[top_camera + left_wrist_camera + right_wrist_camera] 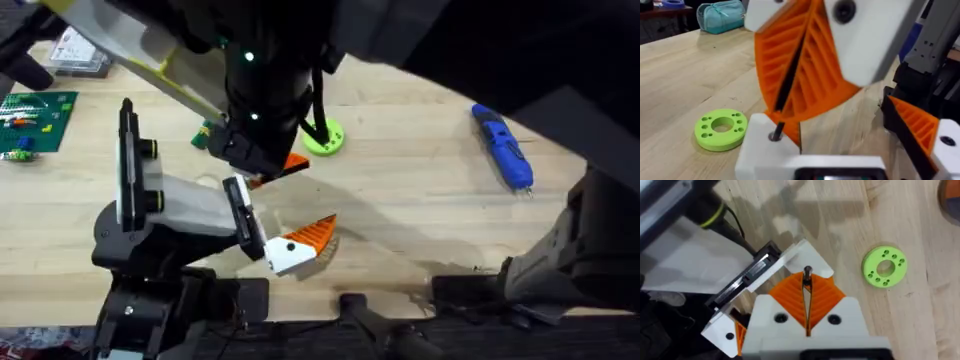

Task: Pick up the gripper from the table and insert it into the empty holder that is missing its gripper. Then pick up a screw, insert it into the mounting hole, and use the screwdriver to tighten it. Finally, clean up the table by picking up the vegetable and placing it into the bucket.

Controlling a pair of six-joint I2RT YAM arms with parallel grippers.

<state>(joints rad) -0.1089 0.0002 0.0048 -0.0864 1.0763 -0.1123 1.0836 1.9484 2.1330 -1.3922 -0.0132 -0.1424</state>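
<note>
Directly ahead of right gripper tips: white base of gripper, seated on holder. I see pads pressed together on screw. Screw's long axis in line with fingers, free end against white base, apparently at mounting hole.

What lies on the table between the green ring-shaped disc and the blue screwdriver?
Only bare wood: in the overhead view nothing lies between the green disc and the screwdriver.

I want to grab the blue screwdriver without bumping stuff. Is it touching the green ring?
Apart. The overhead view shows the blue screwdriver lying well away from the green ring, with bare wooden table between them.
</note>
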